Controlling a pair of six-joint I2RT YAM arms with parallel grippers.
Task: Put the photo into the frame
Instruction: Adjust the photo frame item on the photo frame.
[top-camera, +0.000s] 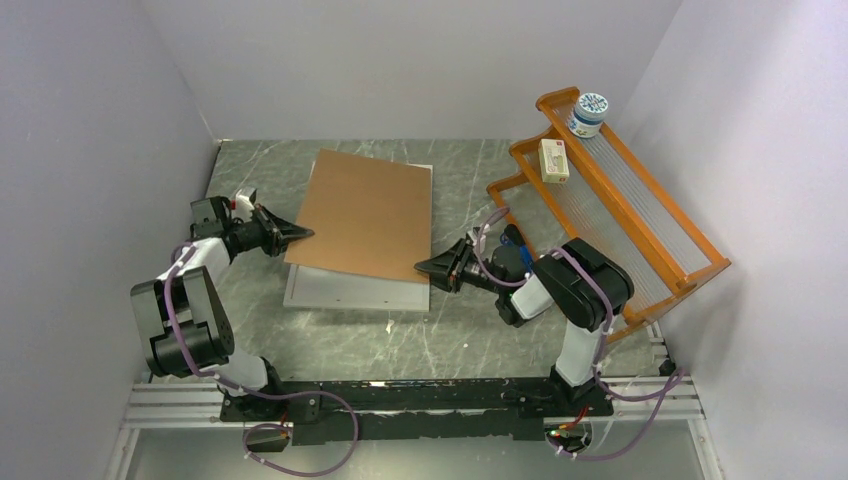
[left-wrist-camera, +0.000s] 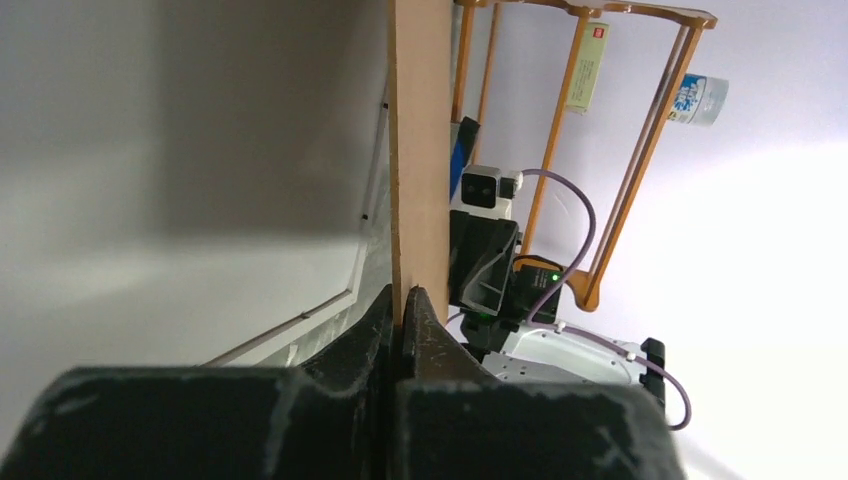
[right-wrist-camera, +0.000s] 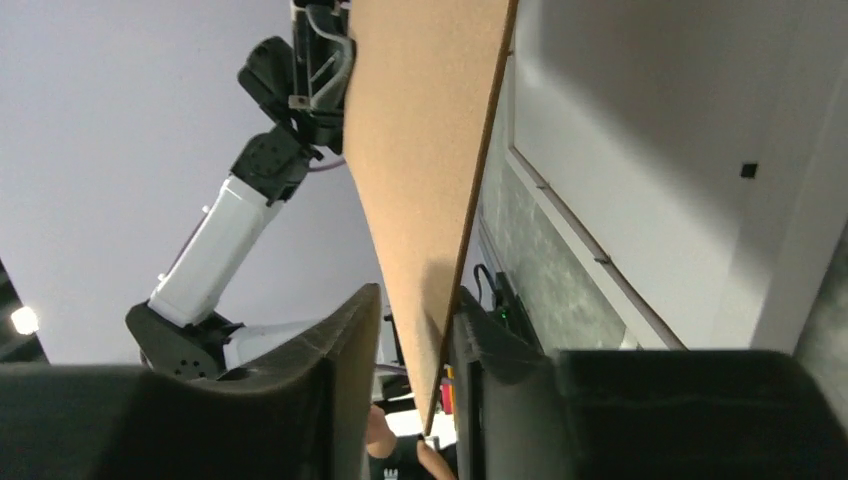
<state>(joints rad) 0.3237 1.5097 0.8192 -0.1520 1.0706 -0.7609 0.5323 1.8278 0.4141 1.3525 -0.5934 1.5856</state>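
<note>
Two pincers flank one brown backing board (top-camera: 365, 215), which hangs tilted over the frame (top-camera: 350, 297).

- Left pincer (top-camera: 300, 233): clamped tight on the board's left edge, near the near-left corner.
- Frame: lies flat mid-tabletop (top-camera: 460, 340), straight below the board and between both pincers. Its long sides seem to run from near edge to far edge.
- Photo: can't pick it out for sure. The white panel (right-wrist-camera: 640, 150) inside the rim under the board may be its plain back, can't tell.
- Right pincer (top-camera: 427, 268): jaws a little apart, straddling the board's near-right corner. Grip looks slack.

My read: what matters is board above, frame directly beneath. The left arm alone has a firm hold on the board.
</note>
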